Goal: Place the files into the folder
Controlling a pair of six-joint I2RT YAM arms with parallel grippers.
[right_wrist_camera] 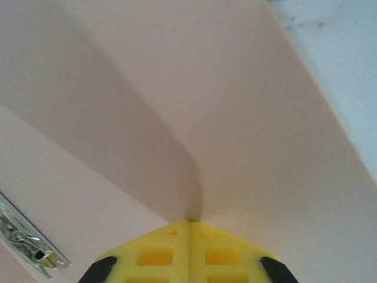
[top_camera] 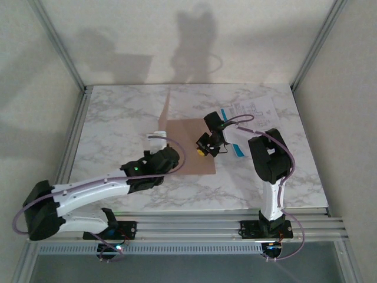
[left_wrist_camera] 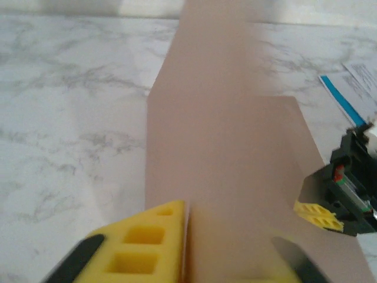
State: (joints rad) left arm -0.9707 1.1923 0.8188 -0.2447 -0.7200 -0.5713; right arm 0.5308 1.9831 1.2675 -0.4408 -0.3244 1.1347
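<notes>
The pinkish-tan folder [top_camera: 189, 141] lies open in the middle of the table, one leaf flat and the other leaf [top_camera: 165, 109] standing upright on its left. My left gripper [top_camera: 157, 137] is shut on the near end of that raised leaf [left_wrist_camera: 206, 76], and the card hides most of one finger [left_wrist_camera: 186, 236]. My right gripper [top_camera: 203, 151] is shut and rests on the flat leaf, inside its right edge, its yellow fingertips [right_wrist_camera: 189, 223] pressed together with the card [right_wrist_camera: 265, 118] flat under them. The files [top_camera: 250, 111], white printed sheets, one with a blue strip [top_camera: 237, 148], lie right of the folder.
The marble table [top_camera: 118, 118] is bare to the left of the folder and along its front edge. Metal frame posts [top_camera: 70, 65] stand at the back corners. The right arm [top_camera: 271, 159] rises over the near corner of the files. The blue strip [left_wrist_camera: 341, 100] lies behind the right gripper [left_wrist_camera: 344, 183].
</notes>
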